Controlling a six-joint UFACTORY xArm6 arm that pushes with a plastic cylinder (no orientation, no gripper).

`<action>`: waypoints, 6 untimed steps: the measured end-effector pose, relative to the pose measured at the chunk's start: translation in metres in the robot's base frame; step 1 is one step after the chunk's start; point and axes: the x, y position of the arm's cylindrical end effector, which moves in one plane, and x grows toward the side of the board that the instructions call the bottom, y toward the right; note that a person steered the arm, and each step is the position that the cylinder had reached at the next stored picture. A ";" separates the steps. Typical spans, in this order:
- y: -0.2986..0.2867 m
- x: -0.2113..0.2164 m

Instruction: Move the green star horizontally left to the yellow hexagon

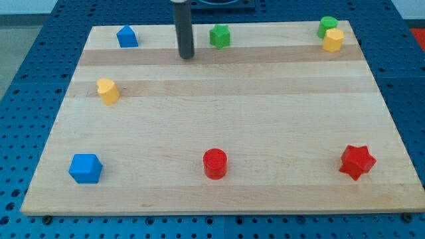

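The green star (220, 36) sits near the top edge of the wooden board (226, 119), a little right of the middle. The yellow hexagon (333, 40) lies at the top right corner, touching a green cylinder (326, 26) just above it. The dark rod comes down from the view's top, and my tip (186, 56) rests on the board just left of the green star and slightly below it, with a small gap between them.
A blue triangular block (127, 36) sits at the top left and a yellow heart-like block (107, 91) at the left. Along the bottom lie a blue cube (85, 168), a red cylinder (215, 163) and a red star (357, 161). Blue perforated table surrounds the board.
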 end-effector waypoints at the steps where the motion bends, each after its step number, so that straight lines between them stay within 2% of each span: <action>1: -0.015 -0.032; 3: 0.023 -0.045; 6: 0.123 -0.045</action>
